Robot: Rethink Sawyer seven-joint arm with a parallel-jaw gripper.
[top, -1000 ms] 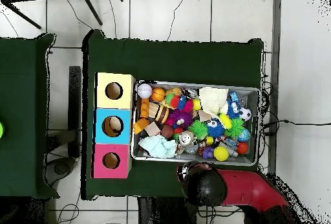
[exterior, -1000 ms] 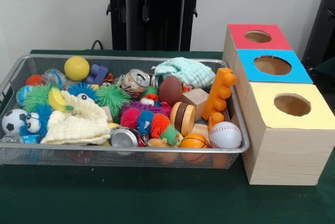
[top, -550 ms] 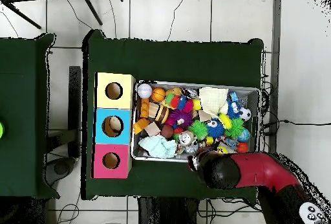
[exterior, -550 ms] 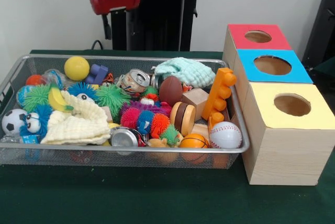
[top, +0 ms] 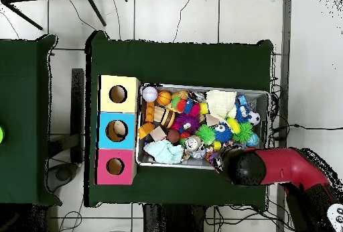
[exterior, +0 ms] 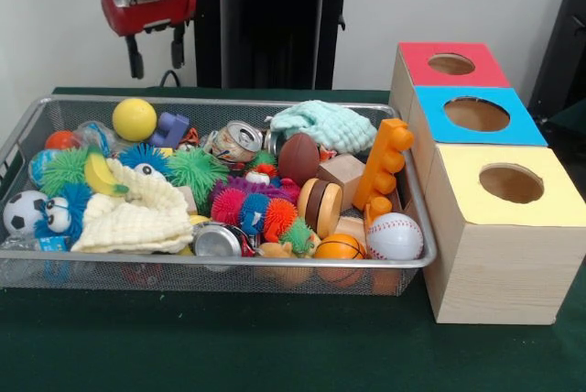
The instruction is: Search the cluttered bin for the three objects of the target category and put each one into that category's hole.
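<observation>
One wire bin [exterior: 18, 140] holds the clutter. Above its far left corner hangs one gripper [exterior: 156, 51], its two fingers apart and holding nothing. Balls visible include one soccer ball [exterior: 22, 212], one yellow ball [exterior: 135, 119], one baseball [exterior: 395, 236]. Three wooden boxes [exterior: 499, 255] stand at right, one round hole each.

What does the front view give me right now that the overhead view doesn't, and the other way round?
Front only: the end effector, fingers apart and empty, above the yellow ball. Overhead only: the red arm reaching in over the wire mesh bin and hiding that ball, plus the tiled floor around the table. Both: the white baseball at the bin's end beside the yellow-topped wooden box, with blue-topped and red-topped boxes in line.
</observation>
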